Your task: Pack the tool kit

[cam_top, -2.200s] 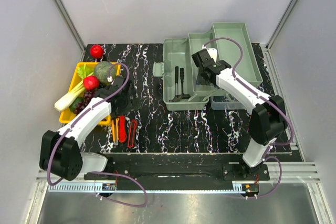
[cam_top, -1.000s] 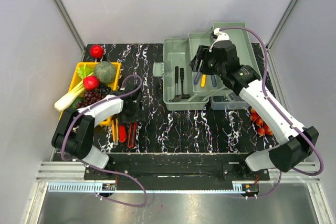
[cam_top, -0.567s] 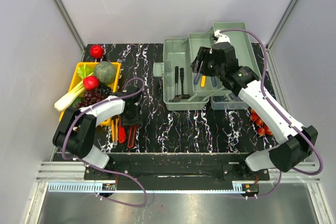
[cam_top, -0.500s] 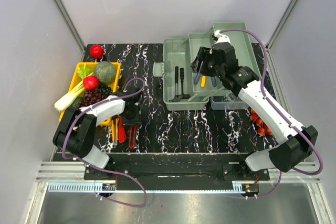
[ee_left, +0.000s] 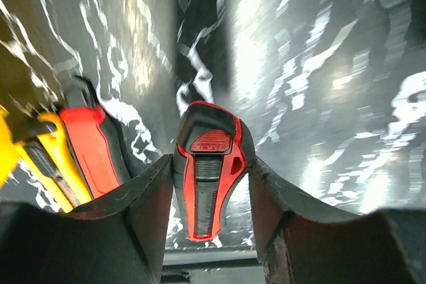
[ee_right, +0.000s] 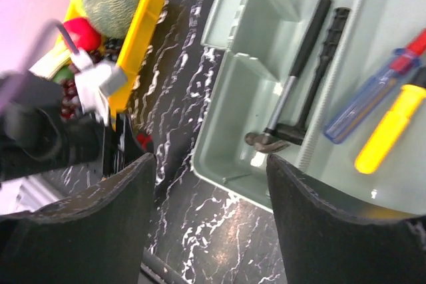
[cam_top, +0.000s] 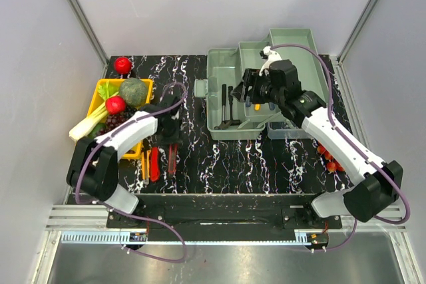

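your left gripper [ee_left: 211, 163] is in the lower middle of the left wrist view. its two fingers press on both sides of a red and black tool handle [ee_left: 208, 139] — it is clamped on it. the background there is blurred, so i cannot tell if the handle touches the table.

in the top view this handle is left of centre. it is just to the right of a red-handled tool [cam_top: 154, 163] and an orange one [cam_top: 144, 164], which lie on the black marbled table [cam_top: 200, 157].

the pale green toolbox [cam_top: 218, 71] stands open, right of centre in the upper half. your right gripper [ee_right: 210, 161] hangs over it with the fingers apart — nothing is between them.

inside the box you see:
- a hammer with black grip [ee_right: 309, 34]
- another black-grip tool [ee_right: 333, 38] beside it
- a blue screwdriver [ee_right: 366, 104]
- a yellow handle [ee_right: 389, 131]

the yellow tray [ee_right: 141, 34] of vegetables is in the upper left of the right wrist view.
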`<state>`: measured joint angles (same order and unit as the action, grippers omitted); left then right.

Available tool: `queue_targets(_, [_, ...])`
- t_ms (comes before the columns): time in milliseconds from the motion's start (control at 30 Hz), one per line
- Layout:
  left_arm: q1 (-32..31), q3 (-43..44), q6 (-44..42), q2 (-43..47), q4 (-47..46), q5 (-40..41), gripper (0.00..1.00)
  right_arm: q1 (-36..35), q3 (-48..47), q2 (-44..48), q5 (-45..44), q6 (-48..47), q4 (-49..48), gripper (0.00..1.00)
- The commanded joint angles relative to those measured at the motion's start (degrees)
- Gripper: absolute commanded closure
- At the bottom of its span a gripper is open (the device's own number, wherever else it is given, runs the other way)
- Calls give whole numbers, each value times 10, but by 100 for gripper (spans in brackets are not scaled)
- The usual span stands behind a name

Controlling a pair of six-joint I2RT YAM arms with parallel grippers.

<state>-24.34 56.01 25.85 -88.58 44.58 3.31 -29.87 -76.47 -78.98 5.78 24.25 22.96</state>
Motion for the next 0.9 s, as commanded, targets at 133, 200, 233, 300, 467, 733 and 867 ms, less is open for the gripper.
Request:
queue_targets(133, [-3, 225, -23, 102, -12, -4, 100, 2, 59, 42, 197, 12, -157, 17])
queue_targets(200, [-3, 265, -6, 109, -12, -15, 100, -2, 77, 51, 230, 22, -200, 12])
queue_targets(233, [-3, 281, 2, 111, -12, -23, 100, -6, 81, 52, 242, 19, -214, 11])
queue_targets(300, [-3, 313, 25, 117, -16, -56, 100, -16, 74, 52, 247, 8, -215, 9])
queue_targets(467, [-3, 336, 86, 142, -69, -165, 100, -52, 34, 30, 258, -27, -201, 7])
queue_targets(733, [-3, 276, 155, 208, -186, -238, 100, -105, 8, 1, 206, -27, -224, 7])
queue_targets(867, [-4, 272, 157, 216, -189, -229, 100, -107, 8, -13, 181, -7, -248, 12])
